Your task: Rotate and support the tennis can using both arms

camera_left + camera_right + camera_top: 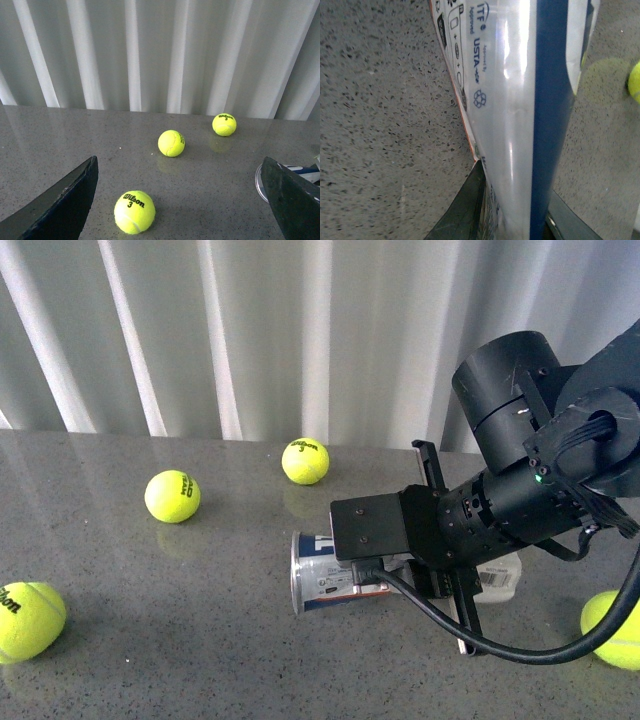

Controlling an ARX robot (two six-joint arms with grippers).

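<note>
The tennis can [325, 580] lies on its side on the grey surface [150, 670], a little right of the middle. Its metal rim [297, 587] points to the left. The right arm [540, 440] reaches in from the right. The right gripper [446, 550] sits across the can, with one finger on the far side and one on the near side. In the right wrist view the fingers [462, 212] lie against both sides of the can [520, 125], so this gripper is clamped on it.

The left gripper [179, 165] has its fingers [65, 205] spread wide with nothing between them. The rim of the can [259, 182] shows just beside one finger, not touching it.

Four tennis balls [172, 496] lie apart on the surface: two far and to the left of the can, one near the left edge, one near the right edge. A ribbed pale wall [200, 340] stands behind.
</note>
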